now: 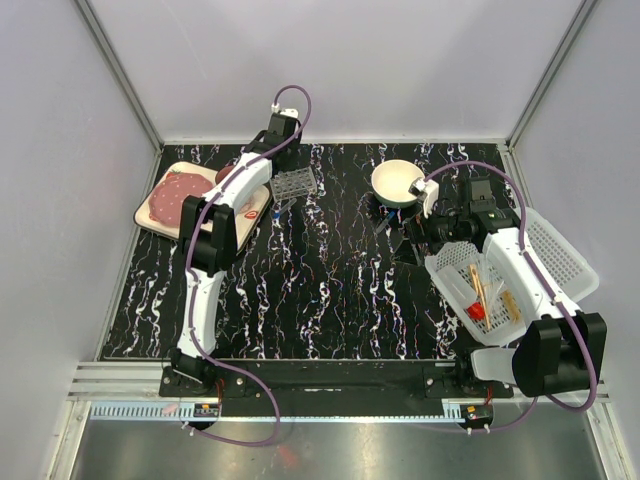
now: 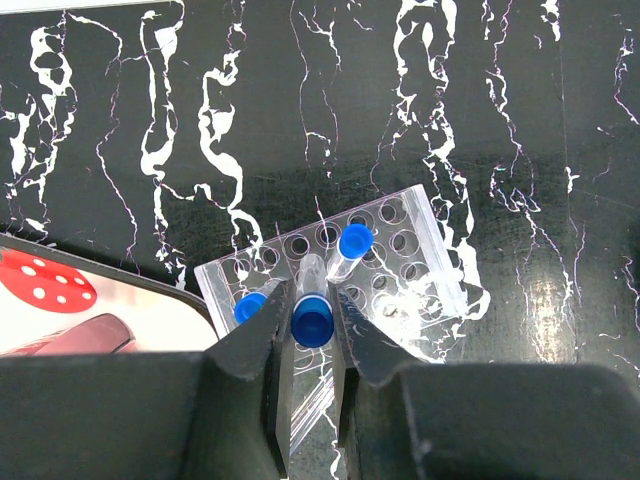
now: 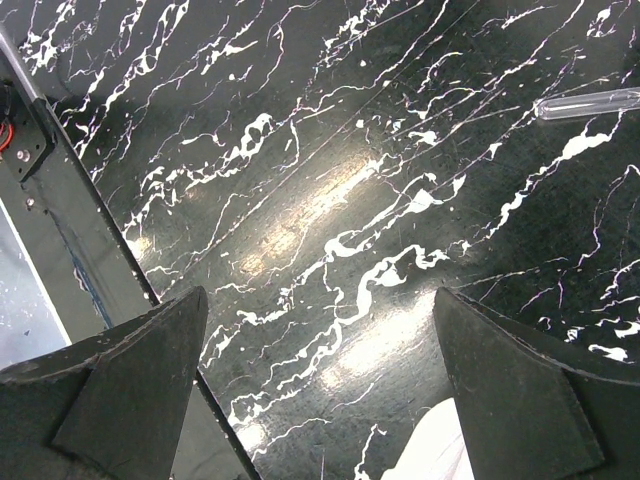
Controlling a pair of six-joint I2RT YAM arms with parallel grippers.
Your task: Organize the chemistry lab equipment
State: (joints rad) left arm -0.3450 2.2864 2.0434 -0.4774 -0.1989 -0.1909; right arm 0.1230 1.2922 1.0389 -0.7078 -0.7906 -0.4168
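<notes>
Left gripper [image 2: 309, 345] clamps blue-capped tube [image 2: 312, 322] over clear rack [image 2: 405, 240], apparently lining it up for a free hole. Right gripper [image 3: 318, 310] hangs spread wide, empty.

Blue-capped clear tubes [image 2: 312, 322], black white-veined table [image 2: 560, 120]

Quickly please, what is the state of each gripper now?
Left gripper: closed, holding a blue-capped tube.
Right gripper: open, holding nothing.
</notes>
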